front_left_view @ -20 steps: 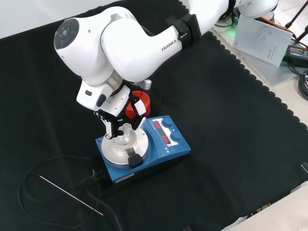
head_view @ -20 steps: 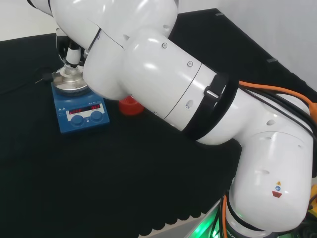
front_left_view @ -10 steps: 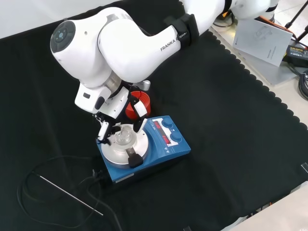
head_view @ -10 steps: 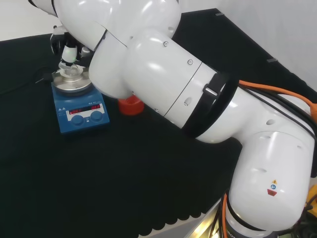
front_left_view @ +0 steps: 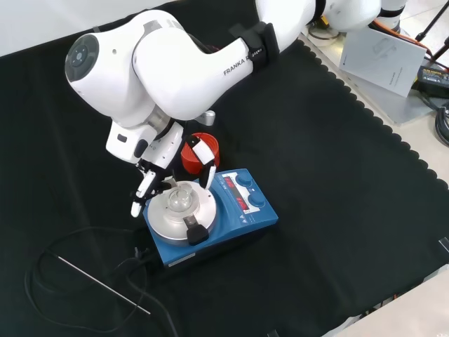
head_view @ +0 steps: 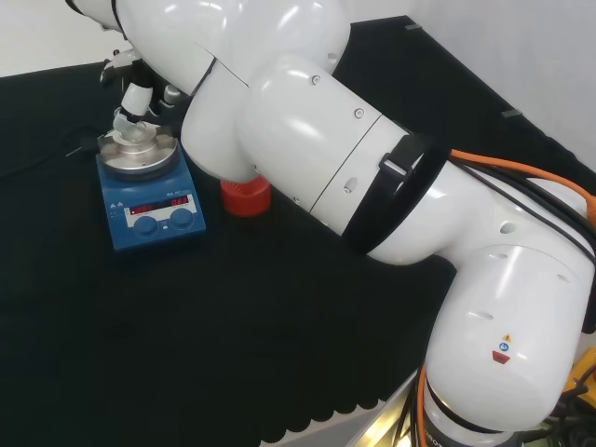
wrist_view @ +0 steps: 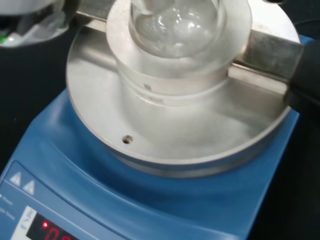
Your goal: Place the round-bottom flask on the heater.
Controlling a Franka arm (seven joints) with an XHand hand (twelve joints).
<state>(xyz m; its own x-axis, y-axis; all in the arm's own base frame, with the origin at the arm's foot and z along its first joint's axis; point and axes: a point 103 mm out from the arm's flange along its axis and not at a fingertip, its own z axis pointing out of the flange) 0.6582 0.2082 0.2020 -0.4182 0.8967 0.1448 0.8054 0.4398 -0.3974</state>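
The fingers [front_left_view: 142, 197] are straight and spread, holding nothing, the white-tipped ones splayed to either side of the round-bottom flask [front_left_view: 179, 199] in the front view; a second ago they were closed round its neck, and half a second ago they were just parting. The hand [front_left_view: 163, 156] has opened but not lifted, so the flask stands released on the heater [front_left_view: 210, 217], still between the fingers. In the wrist view the flask [wrist_view: 175, 22] is a clear glass globe seated in a round, dull silver metal block on the heater's [wrist_view: 125, 195] smooth blue body, with red lit digits on its front panel. In the head view the flask [head_view: 136, 136] sits atop the grey round plate, the hand [head_view: 138, 93] above it. A red ribbed ring [front_left_view: 198, 149] stands just beyond the heater in the front view, on the black cloth of the table [front_left_view: 337, 210]. A thin metal rod [front_left_view: 105, 285] and a black cable [front_left_view: 77, 239] lie on the cloth nearby.
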